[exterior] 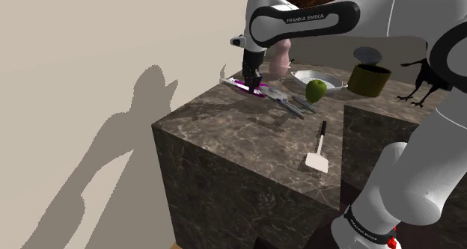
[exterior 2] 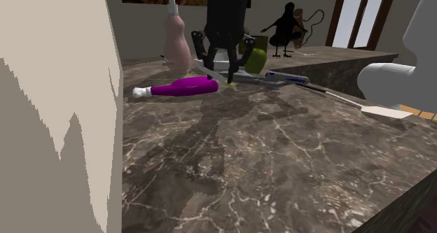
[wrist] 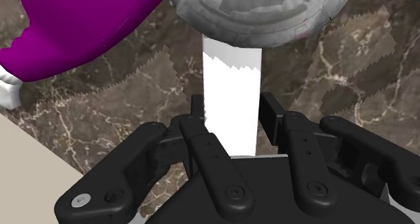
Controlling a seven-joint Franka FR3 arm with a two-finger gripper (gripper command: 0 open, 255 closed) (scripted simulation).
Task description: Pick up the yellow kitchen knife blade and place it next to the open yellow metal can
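Note:
The knife [exterior: 278, 96] lies flat on the dark marble counter, drawn grey-white rather than yellow. My gripper [exterior: 254, 81] stands down over its end, beside a purple bottle [exterior: 241, 84]. In the wrist view the white blade [wrist: 231, 81] fills the gap between my fingertips [wrist: 197, 114], which press on both its edges; a grey rounded part sits just beyond. In the second exterior view the gripper [exterior 2: 225, 72] reaches the knife [exterior 2: 246, 79] right of the purple bottle [exterior 2: 183, 87]. The open olive-yellow can [exterior: 369, 79] stands at the back, its lid up; it also shows behind the gripper [exterior 2: 258, 59].
A pink pump bottle [exterior: 281, 57] stands behind the gripper. A green apple [exterior: 316, 90] and a white bowl [exterior: 320, 75] lie between knife and can. A spatula [exterior: 319, 146] lies near the counter's front. A black bird figure [exterior: 420, 81] stands past the can. The counter drops off at the shoulder view's left.

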